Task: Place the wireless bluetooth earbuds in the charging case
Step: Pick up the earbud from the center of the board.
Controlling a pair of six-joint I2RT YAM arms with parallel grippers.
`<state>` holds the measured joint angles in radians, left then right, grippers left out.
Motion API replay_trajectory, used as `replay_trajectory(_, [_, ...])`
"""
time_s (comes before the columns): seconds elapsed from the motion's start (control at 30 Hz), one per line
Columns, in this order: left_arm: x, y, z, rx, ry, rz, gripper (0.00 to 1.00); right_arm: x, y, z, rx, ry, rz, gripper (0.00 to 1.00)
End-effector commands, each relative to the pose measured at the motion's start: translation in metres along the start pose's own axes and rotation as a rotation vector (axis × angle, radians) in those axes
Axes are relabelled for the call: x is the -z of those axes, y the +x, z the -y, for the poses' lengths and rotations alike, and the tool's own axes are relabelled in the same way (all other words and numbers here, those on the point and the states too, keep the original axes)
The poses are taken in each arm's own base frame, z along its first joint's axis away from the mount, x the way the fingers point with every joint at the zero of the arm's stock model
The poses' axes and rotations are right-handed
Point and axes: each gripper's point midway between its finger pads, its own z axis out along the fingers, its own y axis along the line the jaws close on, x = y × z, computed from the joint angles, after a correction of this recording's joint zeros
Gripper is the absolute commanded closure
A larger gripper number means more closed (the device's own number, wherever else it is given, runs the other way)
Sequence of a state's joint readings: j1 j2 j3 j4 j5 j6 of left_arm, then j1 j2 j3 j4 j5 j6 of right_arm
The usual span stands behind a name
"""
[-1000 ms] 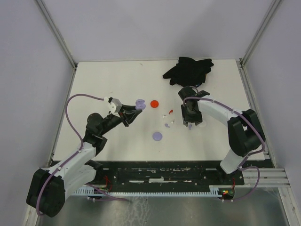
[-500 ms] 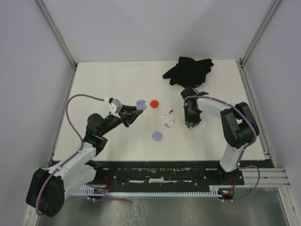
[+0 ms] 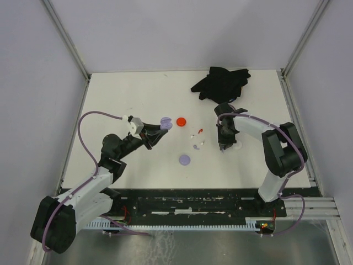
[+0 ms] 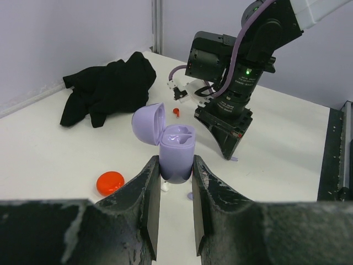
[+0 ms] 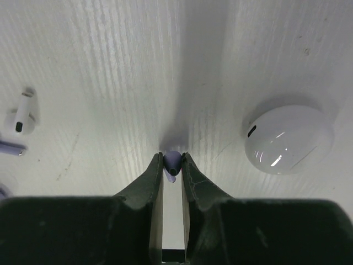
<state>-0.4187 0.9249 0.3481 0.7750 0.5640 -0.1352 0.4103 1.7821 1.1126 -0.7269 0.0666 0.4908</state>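
Between the fingertips of the right tool [image 5: 172, 165], low on the counter [image 5: 99, 61], sits a lavender earbud [image 5: 172, 160]. The tool is closed narrow on it and catches only a small part of its rounded head. This is the first danger: the bud is tiny and smooth, so on lifting it can slip out or turn in the grip, and then its stem will not line up with the socket.

Just to the right of it lies a white round piece [image 5: 288, 139], and a white earbud [image 5: 22, 113] lies well apart on the left. A sideways move at this height can push either of them.

Across the counter, the left tool [image 4: 175, 176] is closed on the lower body of the lavender charging case [image 4: 177, 148]. The case is held upright with its lid open, and both sockets look empty to me. Because the hold is low, a push from above can tilt the case or slide it down between the fingers. The open lid can also be hit if the right tool approaches from that side.
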Motion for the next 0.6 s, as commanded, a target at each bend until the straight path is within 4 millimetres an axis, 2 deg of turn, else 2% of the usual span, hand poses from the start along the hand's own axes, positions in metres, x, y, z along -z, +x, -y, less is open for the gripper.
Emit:
replay_trajectory(0.0, [-0.002, -0.015, 0.006, -0.114, 0.048, 0.066, 0.97, 0.041, -0.019, -0.016, -0.013, -0.088, 0.123, 0.89])
replay_trajectory(0.17, [-0.002, -0.023, 0.006, -0.151, 0.049, 0.096, 0.97, 0.098, -0.043, -0.037, 0.009, -0.168, 0.288, 0.89])
replay_trajectory(0.37, [-0.008, -0.035, 0.003, -0.212, 0.043, 0.135, 0.97, 0.180, -0.064, -0.074, 0.063, -0.280, 0.534, 0.88])
replay_trajectory(0.57, [-0.015, -0.053, -0.002, -0.254, 0.012, 0.198, 0.97, 0.257, -0.067, -0.111, 0.121, -0.410, 0.747, 0.88])
